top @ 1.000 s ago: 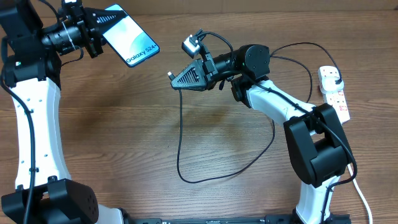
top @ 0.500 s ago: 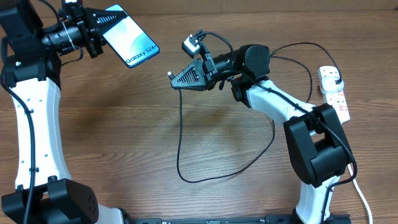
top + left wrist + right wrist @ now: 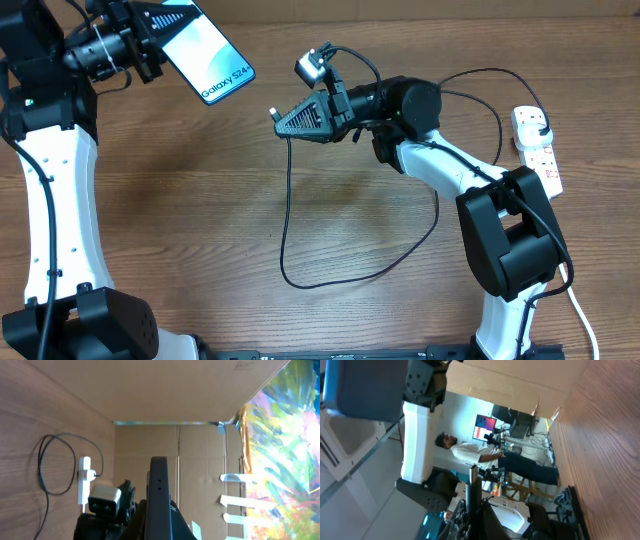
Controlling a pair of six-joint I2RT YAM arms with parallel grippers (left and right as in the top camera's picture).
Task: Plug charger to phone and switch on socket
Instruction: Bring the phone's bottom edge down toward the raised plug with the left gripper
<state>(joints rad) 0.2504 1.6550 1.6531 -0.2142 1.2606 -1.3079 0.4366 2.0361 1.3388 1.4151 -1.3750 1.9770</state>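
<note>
The phone (image 3: 207, 52) is lifted off the table at the top left, its light-blue screen facing up, with my left gripper (image 3: 160, 38) shut on its far end. In the left wrist view only its black edge (image 3: 159, 491) shows, standing between the jaws. My right gripper (image 3: 284, 118) is shut on the charger's small connector tip (image 3: 272, 113), a little to the right of the phone and apart from it. The thin black charger cable (image 3: 284, 230) hangs from it and loops over the table. The white socket (image 3: 540, 152) lies at the right edge with a white plug head (image 3: 537, 124) in it.
Both arms' bases (image 3: 510, 250) stand near the table's front edge. A brown cardboard wall (image 3: 165, 390) runs behind the table. In the right wrist view, the left arm's white link (image 3: 417, 435) rises ahead, with a standing person (image 3: 470, 451) far behind it.
My left gripper has carried the phone slightly towards the table's far edge. The right gripper has nudged up with the connector tip, and the hanging cable loop has shifted a little.
</note>
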